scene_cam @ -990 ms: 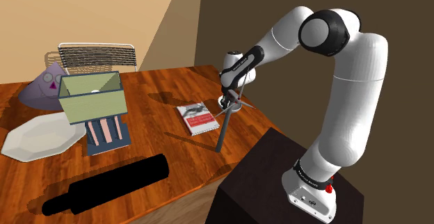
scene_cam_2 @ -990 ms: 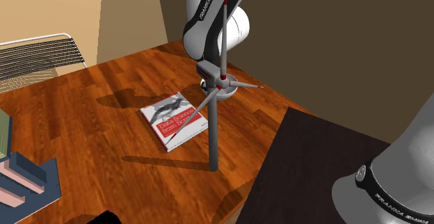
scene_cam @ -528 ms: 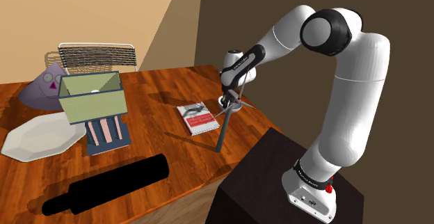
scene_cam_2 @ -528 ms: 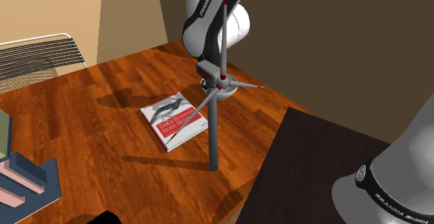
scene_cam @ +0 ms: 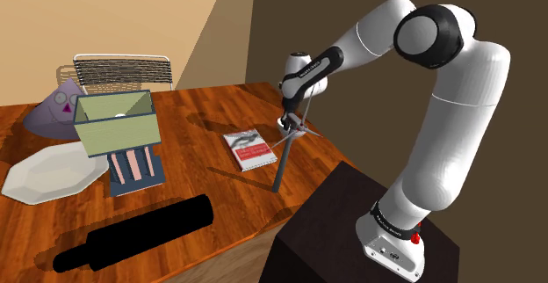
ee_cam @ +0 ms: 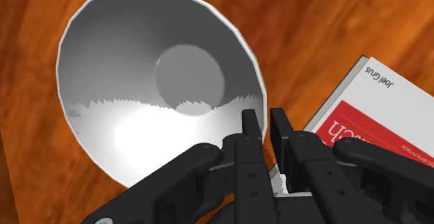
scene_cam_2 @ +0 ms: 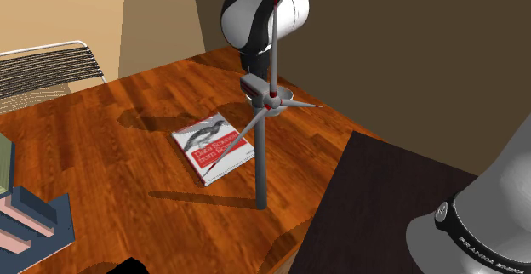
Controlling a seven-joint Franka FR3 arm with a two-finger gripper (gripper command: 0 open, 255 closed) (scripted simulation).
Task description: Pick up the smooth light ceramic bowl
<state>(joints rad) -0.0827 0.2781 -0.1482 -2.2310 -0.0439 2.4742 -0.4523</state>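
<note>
end effector [ee_cam: 264, 120]: fingers drawn almost together with a thin gap between them, clamped across the rim of the bowl (one finger inside the wall, the other outside).
bowl [ee_cam: 156, 76]: plain white and smooth, with a wide mouth turned toward the wrist camera and a round flat bottom in shade. It is held by its rim at the fingertips. I cannot tell whether its base touches the desk [ee_cam: 313, 21].
bowl position: over the desk's far corner by the dark brown wall, just beside the book.
book [scene_cam_2: 213, 147]: white and red cover, lying flat on the desk.
turbine model [scene_cam_2: 260, 166]: grey pole with thin blades, standing near the desk edge between the book and the stand [scene_cam: 342, 220]. In the second exterior view its hub overlaps the end effector.
other items: green box [scene_cam: 116, 123], white plate [scene_cam: 48, 174] and black cylinder [scene_cam: 132, 235], all well apart from the bowl, toward the shoulder view's left.
</note>
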